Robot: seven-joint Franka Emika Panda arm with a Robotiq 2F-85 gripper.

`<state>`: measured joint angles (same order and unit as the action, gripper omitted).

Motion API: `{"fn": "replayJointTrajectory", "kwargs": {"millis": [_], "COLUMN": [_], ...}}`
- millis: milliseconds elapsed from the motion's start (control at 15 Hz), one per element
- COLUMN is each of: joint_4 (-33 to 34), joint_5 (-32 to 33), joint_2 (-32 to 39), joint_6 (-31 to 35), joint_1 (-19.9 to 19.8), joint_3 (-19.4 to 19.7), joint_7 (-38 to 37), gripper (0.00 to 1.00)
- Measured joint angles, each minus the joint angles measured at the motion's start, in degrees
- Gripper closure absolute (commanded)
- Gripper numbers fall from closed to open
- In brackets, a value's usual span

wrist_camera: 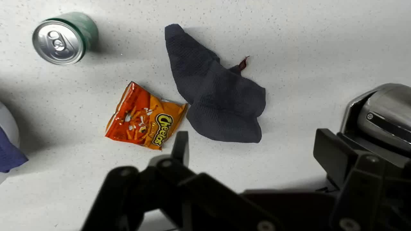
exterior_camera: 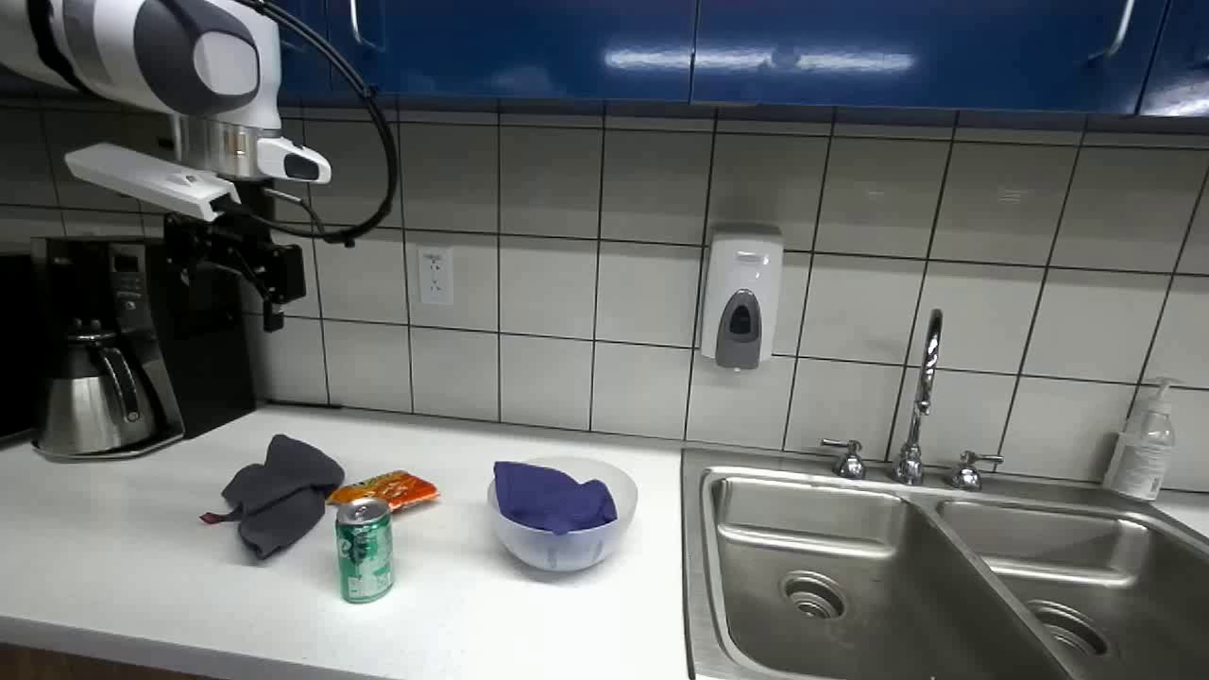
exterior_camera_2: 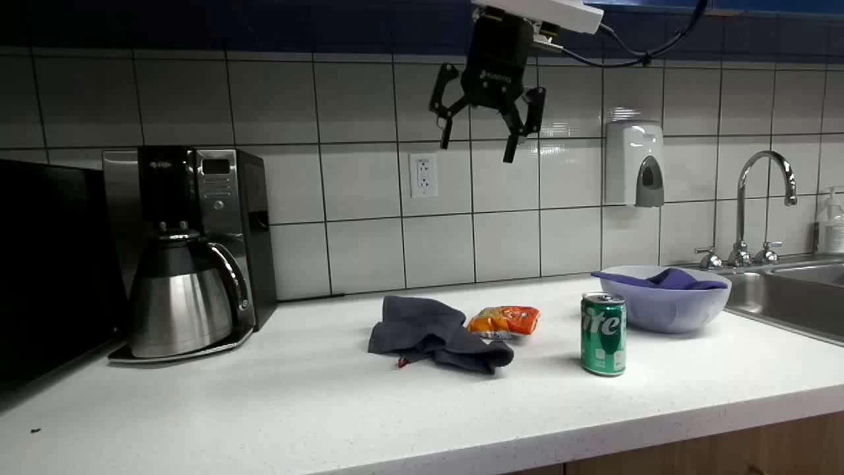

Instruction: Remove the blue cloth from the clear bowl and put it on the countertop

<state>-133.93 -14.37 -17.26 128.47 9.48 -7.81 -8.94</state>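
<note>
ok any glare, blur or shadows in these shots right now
Light streaks glare off the blue cabinets in an exterior view; in the wrist view, the gripper looks dark and slightly soft, lettering on the Cheetos bag reads clearly, and a shadow falls beside the bowl.

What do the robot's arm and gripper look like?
The arm is rounded and mostly white, with dark grey patches and a shiny silver band. A black cable curves alongside. The gripper is black, with two jointed fingers that end in flat tips, and small pale lettering on its body.
</note>
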Motion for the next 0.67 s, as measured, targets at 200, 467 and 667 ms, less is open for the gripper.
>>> {"fn": "replayJointTrajectory", "kwargs": {"millis": [200,467,667], "joint_4": [0.0,0.0,-0.6], "joint_5": [0.0,0.0,0.7], "joint_2": [0.1,0.1,0.4], "joint_6": [0.0,0.0,0.0], "joint_1": [0.0,0.0,-0.5], "joint_3": [0.0,0.0,0.1], "joint_7": [0.0,0.0,0.0], "gripper": [0.0,0.0,0.0]}}
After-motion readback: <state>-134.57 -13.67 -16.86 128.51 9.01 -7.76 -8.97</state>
